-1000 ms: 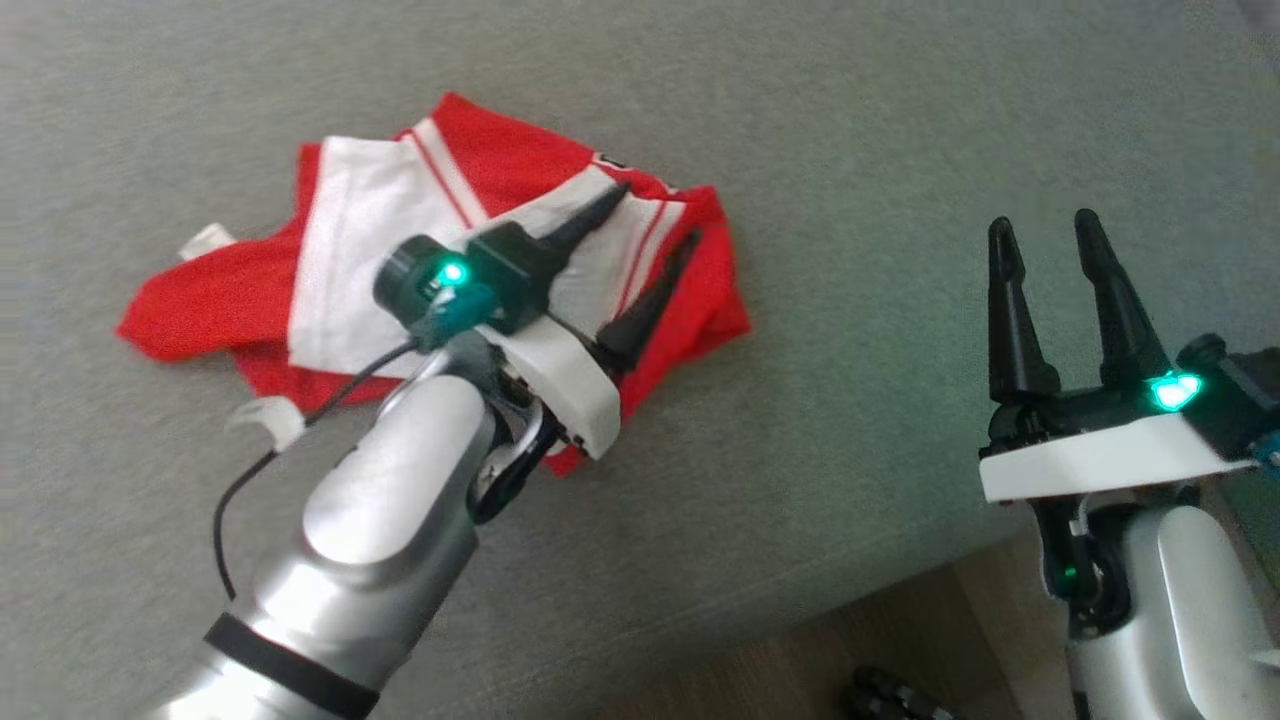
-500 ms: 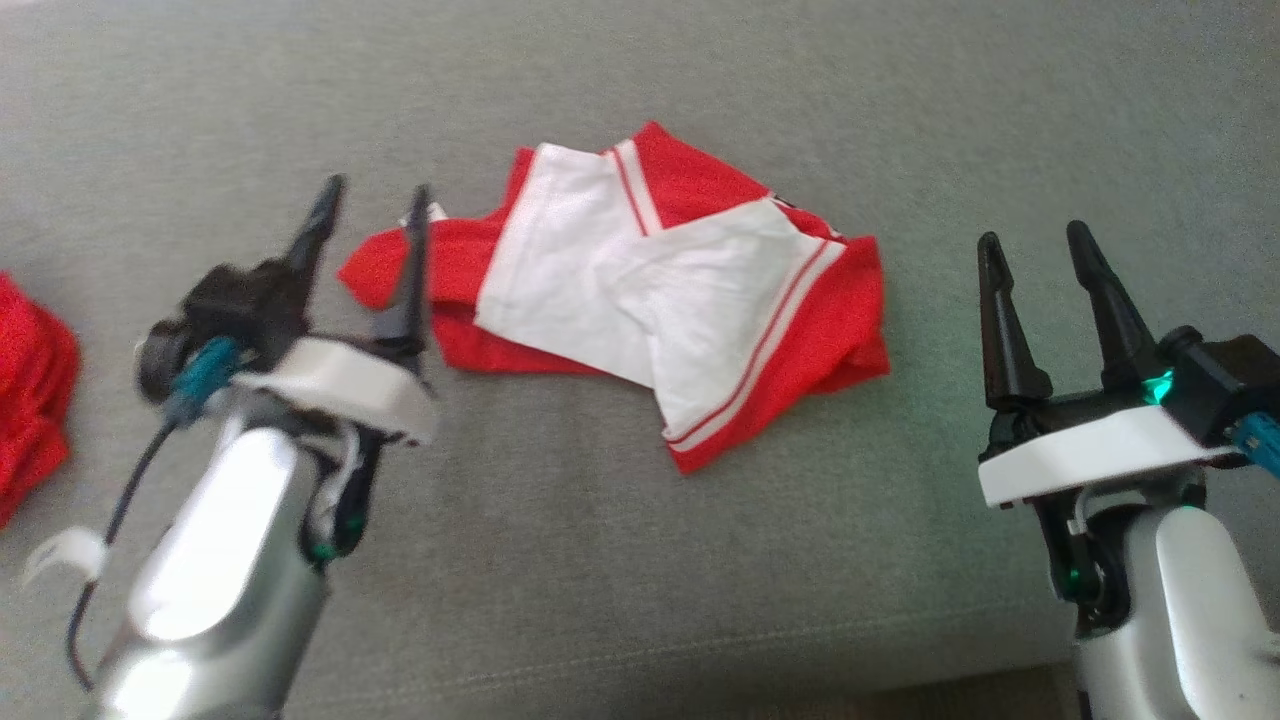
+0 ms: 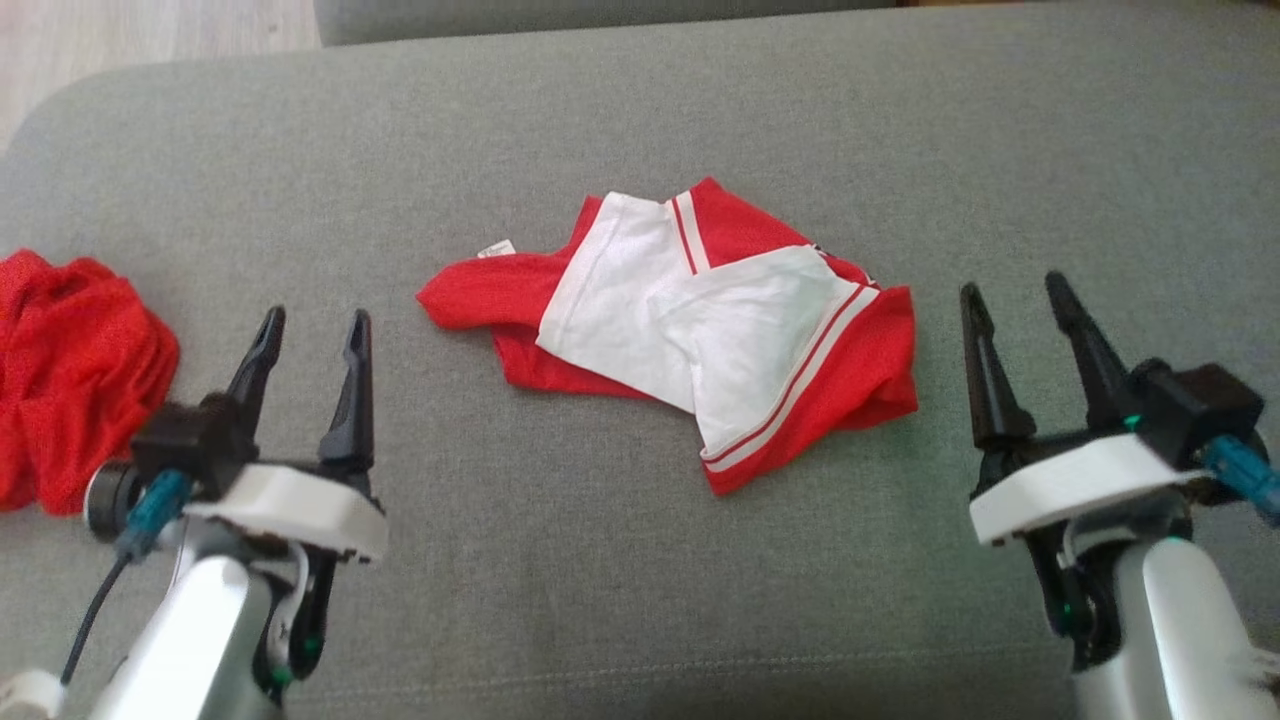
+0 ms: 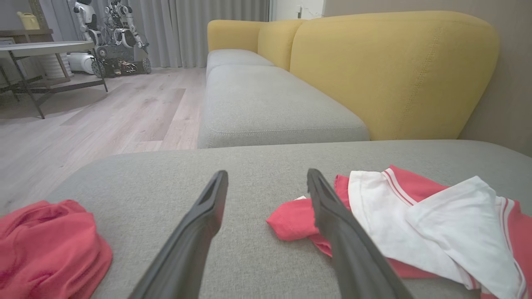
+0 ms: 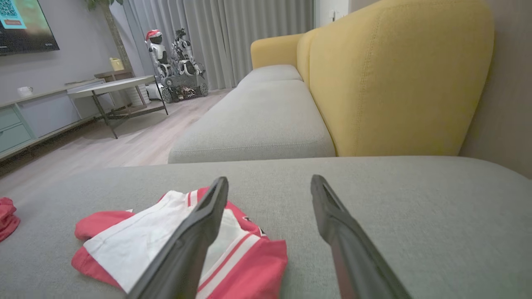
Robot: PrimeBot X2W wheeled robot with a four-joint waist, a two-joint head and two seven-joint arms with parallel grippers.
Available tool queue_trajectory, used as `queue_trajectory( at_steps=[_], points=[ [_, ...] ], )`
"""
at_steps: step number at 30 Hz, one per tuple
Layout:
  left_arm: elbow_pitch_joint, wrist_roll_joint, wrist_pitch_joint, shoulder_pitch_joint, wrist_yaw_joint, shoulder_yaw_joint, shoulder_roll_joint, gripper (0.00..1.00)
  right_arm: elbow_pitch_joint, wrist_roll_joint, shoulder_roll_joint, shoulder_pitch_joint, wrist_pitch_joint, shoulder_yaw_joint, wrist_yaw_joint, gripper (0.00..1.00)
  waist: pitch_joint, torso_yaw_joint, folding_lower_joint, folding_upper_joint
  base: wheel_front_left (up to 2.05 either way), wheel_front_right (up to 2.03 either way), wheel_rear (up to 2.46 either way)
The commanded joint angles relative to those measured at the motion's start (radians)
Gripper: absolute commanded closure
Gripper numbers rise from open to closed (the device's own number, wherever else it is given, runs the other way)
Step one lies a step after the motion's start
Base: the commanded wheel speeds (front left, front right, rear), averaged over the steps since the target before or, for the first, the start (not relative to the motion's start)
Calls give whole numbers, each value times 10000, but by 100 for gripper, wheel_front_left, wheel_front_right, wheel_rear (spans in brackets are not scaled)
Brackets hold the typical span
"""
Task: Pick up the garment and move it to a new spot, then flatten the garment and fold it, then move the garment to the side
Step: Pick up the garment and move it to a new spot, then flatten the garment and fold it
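Hovering low over the near part of the grey seat cushion point(image 3: 600, 600), the left gripper point(image 3: 313, 325) is seen with its two dark fingers spread wide and nothing held between them. The right gripper point(image 3: 1012, 295) is held the same way on the other side, parted and empty. Between the two, a little farther up the cushion, the garment point(image 3: 700, 340) is laid out: red with white panels and thin stripes, folded over itself, a bit rumpled, touched by neither gripper. A crumpled red cloth point(image 3: 70, 380) is spotted at the cushion's left edge, well apart from the garment. Farther back, a yellow backrest point(image 4: 395, 70) is made out, then a wooden floor point(image 4: 104, 112), a table point(image 4: 41, 47) and grey curtains point(image 4: 208, 29).
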Motion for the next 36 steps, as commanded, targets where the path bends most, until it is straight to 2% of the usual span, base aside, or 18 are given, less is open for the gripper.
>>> queue_trajectory(
  at_steps=[1, 13, 36],
  points=[
    [-446, 35, -112, -129, 140, 515, 399, 0, -289, -78, -37, -31, 50, 202, -7, 0, -174, -30, 0, 0, 0, 0, 0],
    [-1137, -218, -32, 1128, 469, 647, 565, 0, -397, 11, -37, 751, 299, 75, -7, 0, -912, -34, 0, 0, 0, 0, 0],
    [-1382, -356, 158, 1331, 587, 564, 721, 0, -614, 25, -37, 908, 470, 38, -7, 0, -949, -7, 0, 0, 0, 0, 0]
  ],
)
